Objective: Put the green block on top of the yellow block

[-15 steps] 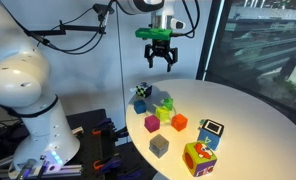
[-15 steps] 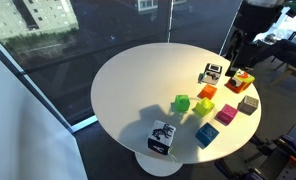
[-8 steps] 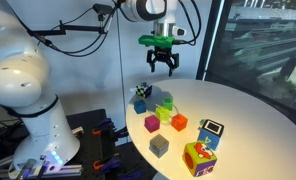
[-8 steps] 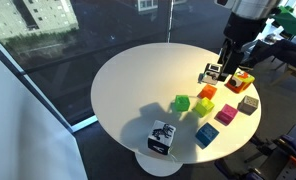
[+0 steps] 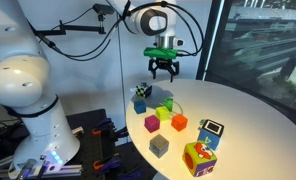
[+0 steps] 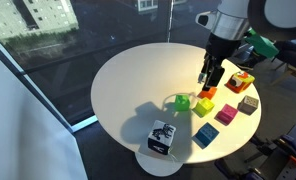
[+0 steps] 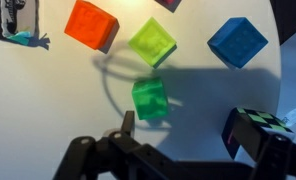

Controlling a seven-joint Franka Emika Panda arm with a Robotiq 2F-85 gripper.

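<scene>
The green block [image 7: 149, 99] lies on the white round table [image 6: 138, 80], just ahead of my left finger [image 7: 126, 124] in the wrist view. It also shows in both exterior views [image 5: 167, 103] [image 6: 181, 102]. The yellow block [image 7: 152, 41] lies just beyond it, a small gap between them, and shows in both exterior views [image 5: 164, 114] [image 6: 202, 106]. My gripper [image 7: 178, 138] is open and empty. It hangs well above the blocks in both exterior views [image 5: 161, 70] [image 6: 209, 80].
Around the two blocks lie an orange cube [image 7: 91, 24], a blue cube [image 7: 237, 42], a black patterned cube [image 7: 258, 135], a magenta cube [image 5: 152, 123], a grey cube [image 5: 159, 146] and larger pictured cubes [image 5: 198, 158] [image 5: 210, 131]. The table edge is close behind the black cube [image 5: 141, 92].
My gripper has come down and moved in over the group of blocks. No block has moved.
</scene>
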